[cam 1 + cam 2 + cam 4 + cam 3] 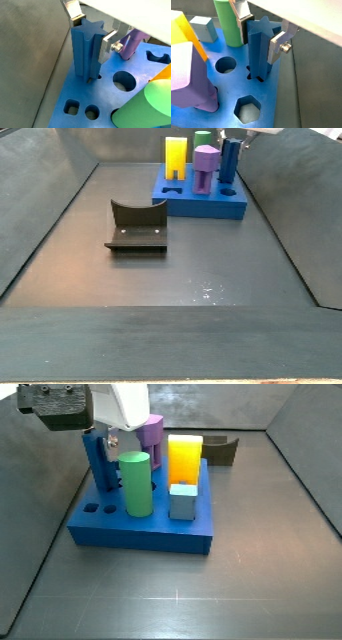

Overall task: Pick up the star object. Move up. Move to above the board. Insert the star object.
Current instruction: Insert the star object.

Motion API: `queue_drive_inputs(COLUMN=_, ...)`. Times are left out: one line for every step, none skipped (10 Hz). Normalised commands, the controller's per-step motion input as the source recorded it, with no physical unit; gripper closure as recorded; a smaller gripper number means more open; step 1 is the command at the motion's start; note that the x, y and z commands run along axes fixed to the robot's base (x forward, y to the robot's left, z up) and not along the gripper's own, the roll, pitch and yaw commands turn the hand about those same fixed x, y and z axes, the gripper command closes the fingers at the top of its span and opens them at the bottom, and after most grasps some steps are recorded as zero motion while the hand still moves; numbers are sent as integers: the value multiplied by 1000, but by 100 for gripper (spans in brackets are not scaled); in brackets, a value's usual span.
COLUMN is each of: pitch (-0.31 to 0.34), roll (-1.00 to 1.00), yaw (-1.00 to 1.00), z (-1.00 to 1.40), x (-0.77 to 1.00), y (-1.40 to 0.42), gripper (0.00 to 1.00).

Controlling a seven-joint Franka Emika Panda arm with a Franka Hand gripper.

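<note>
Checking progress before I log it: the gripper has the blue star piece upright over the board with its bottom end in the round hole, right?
Not quite. The gripper holds the star piece upright over the board, but both wrist views show its bottom end just above the star-shaped hole, not the round hole.

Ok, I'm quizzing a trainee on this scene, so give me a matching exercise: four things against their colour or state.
Things:
1. star object
2. cylinder
3. gripper
4. hexagonal hole

Descriptions:
A. green, standing in the board
B. empty
C. dark blue, lower end just above its star hole
D. fingers either side of the star object

Pairs: 1-C, 2-A, 3-D, 4-B
</note>
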Motion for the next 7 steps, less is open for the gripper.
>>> queue_drive_inputs(pitch=13, roll=44, yaw=31, z=-277, x=154, y=43, gripper=100)
queue_drive_inputs(pitch=16, roll=20, yaw=6, z=-294, x=194, y=17, gripper=100)
queue_drive_inputs(pitch=0, roll=0, yaw=-151, z=-329, x=257, y=0, gripper=100)
queue_drive_inputs(pitch=0, roll=-27, yaw=-294, z=-363, x=237, y=0, gripper=100)
queue_drive_inputs(pitch=0, roll=-29, yaw=-329, z=-409, x=171, y=0, gripper=100)
queue_drive_inputs(pitch=0, roll=-34, yaw=-371, z=-543, x=146, y=0, gripper=100)
queue_drive_inputs(pitch=0, roll=-4, yaw=-403, z=-760, x=111, y=0, gripper=100)
